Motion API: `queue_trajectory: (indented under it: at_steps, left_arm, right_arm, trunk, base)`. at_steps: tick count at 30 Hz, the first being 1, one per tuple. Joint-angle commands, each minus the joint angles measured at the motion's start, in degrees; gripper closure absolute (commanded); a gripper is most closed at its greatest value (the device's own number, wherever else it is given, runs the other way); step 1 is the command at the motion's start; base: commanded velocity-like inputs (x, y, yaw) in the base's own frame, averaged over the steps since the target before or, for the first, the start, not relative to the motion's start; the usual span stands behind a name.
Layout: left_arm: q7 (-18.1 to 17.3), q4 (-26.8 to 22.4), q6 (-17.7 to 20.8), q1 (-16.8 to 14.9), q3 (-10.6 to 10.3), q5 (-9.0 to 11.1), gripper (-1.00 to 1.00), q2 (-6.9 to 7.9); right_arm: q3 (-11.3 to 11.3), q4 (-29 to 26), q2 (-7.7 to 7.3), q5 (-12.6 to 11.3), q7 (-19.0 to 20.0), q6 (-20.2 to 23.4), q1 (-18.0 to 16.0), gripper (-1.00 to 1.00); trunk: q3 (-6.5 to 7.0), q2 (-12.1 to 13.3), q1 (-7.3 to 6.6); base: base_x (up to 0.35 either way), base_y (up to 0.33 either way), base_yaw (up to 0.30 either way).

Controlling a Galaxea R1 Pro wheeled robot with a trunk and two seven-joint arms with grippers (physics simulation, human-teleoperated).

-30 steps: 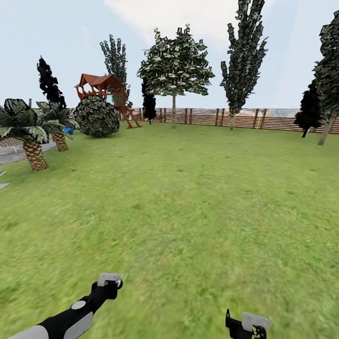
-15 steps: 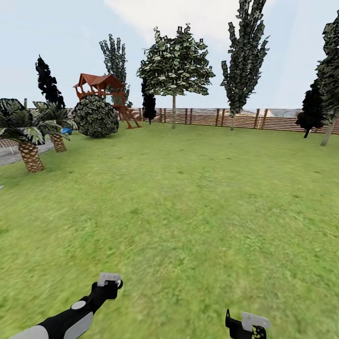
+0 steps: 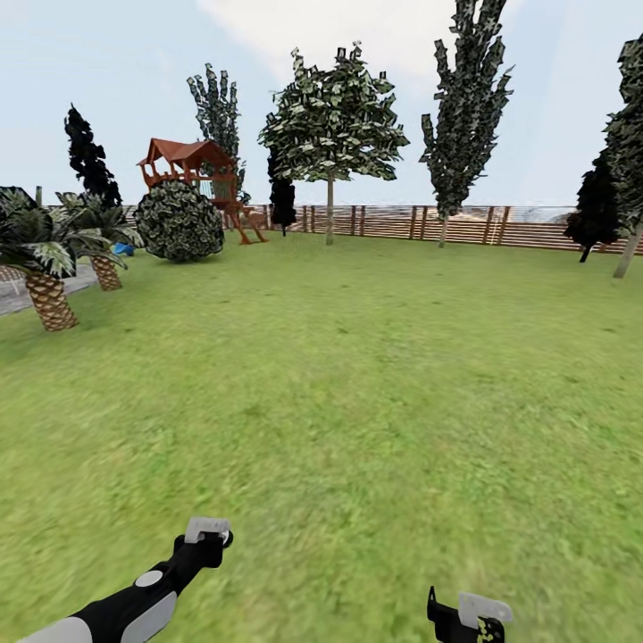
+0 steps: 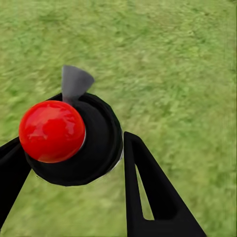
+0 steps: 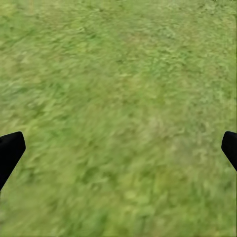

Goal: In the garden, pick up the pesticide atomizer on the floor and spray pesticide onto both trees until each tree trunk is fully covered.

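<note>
Atomizer: black body, red knob, grey nozzle | L pincer gripping it | R pincer wide apart, holds nothing

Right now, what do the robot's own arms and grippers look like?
The left arm is black with white and grey shell panels and a small pale disc, ending in a white plate at the wrist. The right gripper is black with a similar white plate. In the wrist views the fingers are flat black wedges, one with a slim triangular cut-out.
</note>
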Motion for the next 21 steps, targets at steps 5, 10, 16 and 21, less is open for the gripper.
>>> queue_trajectory:
  at_steps: [5,10,16,21]
  left_arm:
    - [0.1,-0.1,-0.3,-0.1,-0.5,0.6,1.0,0.05]
    - [0.1,-0.1,-0.3,-0.1,-0.5,0.6,1.0,0.05]
    - [0.1,0.0,-0.3,-0.1,-0.5,0.6,1.0,0.05]
    - [0.1,0.0,-0.3,-0.1,-0.5,0.6,1.0,0.05]
  right_arm:
    - [0.5,-0.1,-0.08,-0.6,-0.3,-0.3,-0.1,-1.0]
    - [0.5,-0.1,-0.08,-0.6,-0.3,-0.3,-0.1,-1.0]
    - [0.5,-0.1,-0.08,-0.6,-0.3,-0.3,-0.1,-1.0]
    - [0.5,-0.1,-0.08,-0.6,-0.3,-0.3,-0.1,-1.0]
  trunk:
    - [-0.11,-0.1,0.06]
    - [-0.11,-0.1,0.06]
    - [-0.11,-0.1,0.06]
    - [-0.11,-0.1,0.06]
  base:
    - [0.334,0.0,0.0]
    - [0.334,0.0,0.0]
    - [0.334,0.0,0.0]
    - [0.334,0.0,0.0]
